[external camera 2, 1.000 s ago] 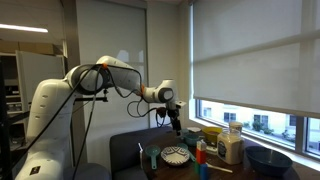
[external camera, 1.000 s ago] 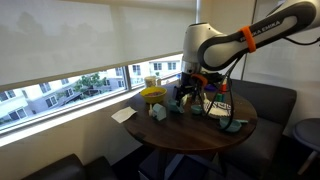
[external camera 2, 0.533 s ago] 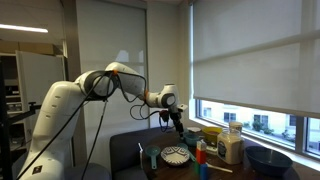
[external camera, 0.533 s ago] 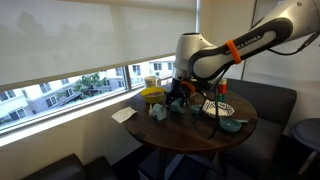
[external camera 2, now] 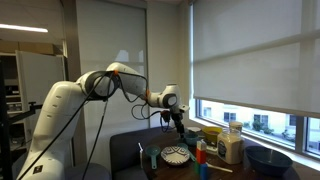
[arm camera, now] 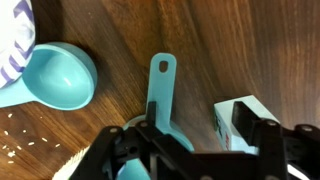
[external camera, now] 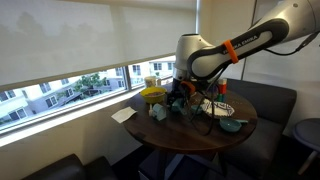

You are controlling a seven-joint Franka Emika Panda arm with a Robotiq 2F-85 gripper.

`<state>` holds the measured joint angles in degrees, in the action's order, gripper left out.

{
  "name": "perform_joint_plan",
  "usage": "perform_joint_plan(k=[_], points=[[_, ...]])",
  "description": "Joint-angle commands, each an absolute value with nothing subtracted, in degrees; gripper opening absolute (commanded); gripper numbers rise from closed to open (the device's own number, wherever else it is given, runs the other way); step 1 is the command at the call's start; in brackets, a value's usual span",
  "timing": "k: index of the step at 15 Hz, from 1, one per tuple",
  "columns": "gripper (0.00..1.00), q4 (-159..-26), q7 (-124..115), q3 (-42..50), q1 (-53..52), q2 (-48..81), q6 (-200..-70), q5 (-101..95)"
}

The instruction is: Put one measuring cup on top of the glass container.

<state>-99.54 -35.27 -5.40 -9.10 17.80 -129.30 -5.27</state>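
Note:
In the wrist view a small teal measuring cup [arm camera: 160, 82] lies on the wooden table, its handle pointing away and its bowl partly hidden under my left finger. A second teal measuring cup [arm camera: 62, 76] lies to its left. My gripper [arm camera: 198, 135] is open, low over the table, between the first cup and a white box [arm camera: 228, 122]. In both exterior views the gripper [external camera: 180, 97] [external camera 2: 179, 128] hangs just above the table. The tall glass container [external camera 2: 231, 146] with tan contents stands upright near the window, apart from the gripper.
The round wooden table [external camera: 190, 137] is crowded: a yellow bowl [external camera: 152, 94], teal cups [external camera: 158, 113], a wider teal bowl [external camera: 232, 125] and a patterned plate [external camera 2: 176, 155]. A dark couch [external camera: 268, 105] curves behind the table, and the window sill runs along it.
Since a second ago the arm has swung over and lowered toward the teal cups. It has barely moved in the last half second.

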Motion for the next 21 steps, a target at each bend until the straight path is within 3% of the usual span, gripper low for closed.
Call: perform_joint_plan(k=[1, 8, 13, 15, 17, 19, 21], points=[[0.84, -100.07, -33.11, -4.74, -9.05, 15.64, -128.01, -1.08], [0.83, -101.84, -27.33, -4.75, -8.35, 13.32, -128.06, 0.88], [0.94, -104.49, -18.74, -4.83, -6.56, 12.25, -128.45, 5.22], [0.92, -105.17, -17.35, -4.78, -6.02, 12.18, -128.36, 6.11], [0.85, -106.08, -16.98, -4.69, -5.81, 12.06, -128.97, 6.49], [0.65, -106.31, -17.31, -4.67, -5.87, 12.07, -129.57, 6.56], [0.58, -106.4, -17.7, -4.49, -6.05, 12.19, -129.42, 5.78]])
